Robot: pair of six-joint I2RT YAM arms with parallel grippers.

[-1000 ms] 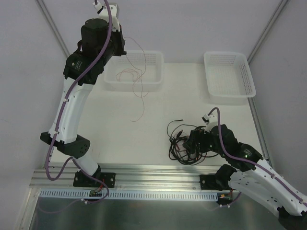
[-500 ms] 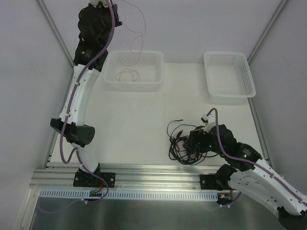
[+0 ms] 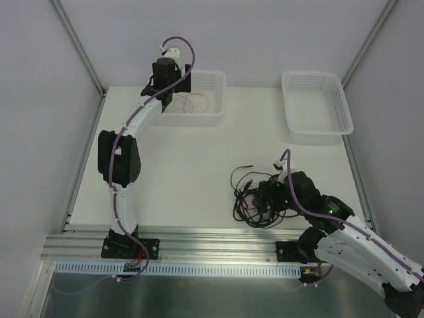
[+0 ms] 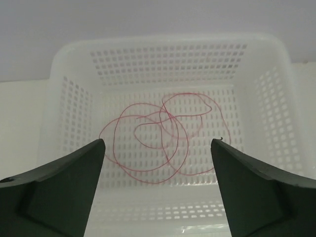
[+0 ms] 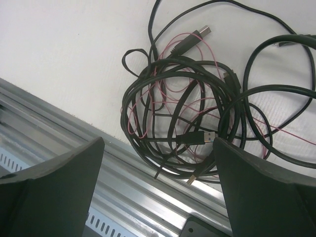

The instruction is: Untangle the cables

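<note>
Nearest me, my right gripper [image 5: 158, 148] hangs over the counter's [image 3: 185, 179] front edge with its fingers spread wide and nothing between them. Directly below the gap lies the tangle of black cables [image 5: 196, 136], plugs poking out, with a pink strand [image 5: 191, 34] threaded through the loops. Farther back, my left gripper [image 4: 158, 143] is also spread apart and holds nothing. It is poised above the left basket [image 4: 163, 44], where a thin red-pink wire [image 4: 165, 114] lies in loose coils on the floor, apart from both fingers.
</note>
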